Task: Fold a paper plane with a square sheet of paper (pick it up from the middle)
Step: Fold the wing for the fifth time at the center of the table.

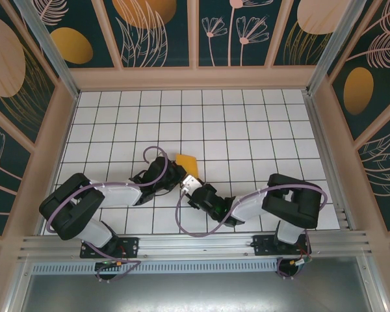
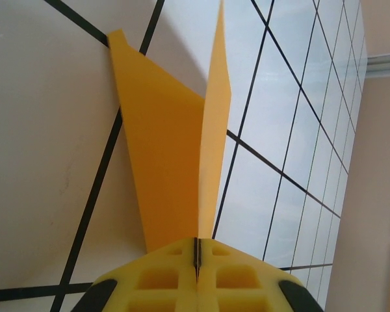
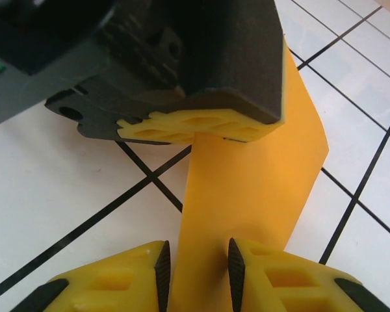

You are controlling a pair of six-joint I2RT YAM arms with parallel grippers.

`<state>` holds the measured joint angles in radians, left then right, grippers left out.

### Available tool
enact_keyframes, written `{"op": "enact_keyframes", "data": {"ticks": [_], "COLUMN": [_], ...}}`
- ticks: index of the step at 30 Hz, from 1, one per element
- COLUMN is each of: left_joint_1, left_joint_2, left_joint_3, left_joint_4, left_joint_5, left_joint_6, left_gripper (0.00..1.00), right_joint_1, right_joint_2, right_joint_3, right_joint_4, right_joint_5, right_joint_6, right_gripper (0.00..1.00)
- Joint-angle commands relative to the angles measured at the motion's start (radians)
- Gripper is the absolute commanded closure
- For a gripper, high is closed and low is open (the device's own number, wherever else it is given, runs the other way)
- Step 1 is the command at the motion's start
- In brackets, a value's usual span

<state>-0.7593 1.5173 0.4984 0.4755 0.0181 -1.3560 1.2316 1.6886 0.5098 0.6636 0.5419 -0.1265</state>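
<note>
Folding is midway, by my reading. The paper [image 1: 186, 160], near the centre of the top view, is part-folded, with the left gripper [image 2: 196, 250] pinched shut on its edge. The right gripper [image 3: 196, 260] straddles the paper with fingers apart; next it should close and press the crease without tearing.

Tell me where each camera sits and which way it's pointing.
Top external: above and behind, looking down at the white grid table; both arms show.
Left wrist: along its shut jaws, pinching the folded orange-yellow paper sheet.
Right wrist: past its open jaws toward the left jaws.
All three share that paper.
</note>
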Motion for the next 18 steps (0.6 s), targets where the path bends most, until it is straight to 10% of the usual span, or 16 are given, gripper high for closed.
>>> {"op": "enact_keyframes", "data": {"ticks": [1,12,18], "left_joint_1": [-0.006,-0.008,-0.007], "left_joint_2": [0.011,-0.004,-0.074], "left_joint_3": [0.022,0.015,0.006], "left_joint_4": [0.020,0.005,-0.072], "left_joint_5": [0.000,-0.013,-0.066], "left_joint_6": [-0.009,-0.011,0.009], "left_gripper": [0.94,0.89,0.63], "right_joint_1": [0.007,0.000,-0.003], "right_joint_2": [0.018,0.031,0.021], "right_joint_3": [0.020,0.015,0.002], "right_joint_4": [0.052,0.042,0.024], "right_joint_5": [0.049,0.039,0.025], "right_joint_6": [-0.035,-0.018,0.022], "right_gripper": [0.71,0.93,1.00]}}
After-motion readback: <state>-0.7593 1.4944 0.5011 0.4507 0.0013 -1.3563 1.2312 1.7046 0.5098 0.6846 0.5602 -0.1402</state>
